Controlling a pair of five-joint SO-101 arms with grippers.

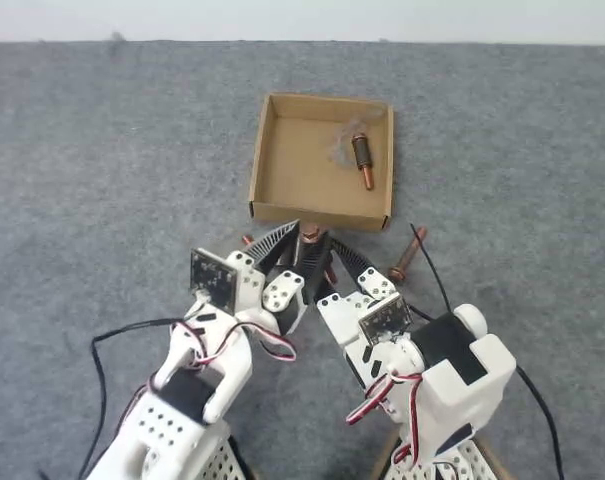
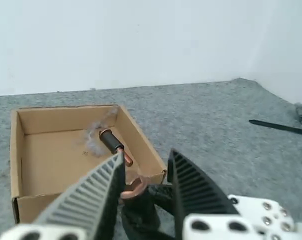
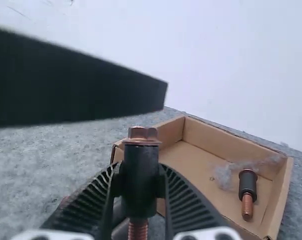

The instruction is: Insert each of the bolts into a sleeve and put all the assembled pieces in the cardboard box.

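found the right gripper (image 3: 139, 170) clenched on a smooth black cylindrical sleeve (image 3: 141, 175), pinched upright between two ribbed, wedge-shaped black fingers. saw a copper bolt (image 3: 142, 134) seated through that sleeve, flanged hex head on the top rim and threaded shank poking out beneath. placed this pair, in the high view, just in front of the near wall of the cardboard box (image 1: 297, 170), at the meeting point of both arms. found the left gripper (image 2: 146, 155) released, serrated fingers spread to either side of the bolt head, with a clear gap to one finger; could not judge contact between the other finger and the head. noted the box as shallow, square and open-topped, of plain brown board with raw cut edges, resting on a grey, matted felt carpet (image 1: 102, 180). inside it, in the right half, saw one assembled piece (image 1: 363, 160) lying flat: a dark sleeve with a copper shank jutting toward the near wall, next to a wisp of pale grey fluff (image 1: 339, 147). spotted a loose bolt (image 1: 407, 255), slim and coppery, lying bare on the carpet just outside the box's near right corner. saw a thin black cable (image 1: 432, 275) curving just beside that loose bolt.
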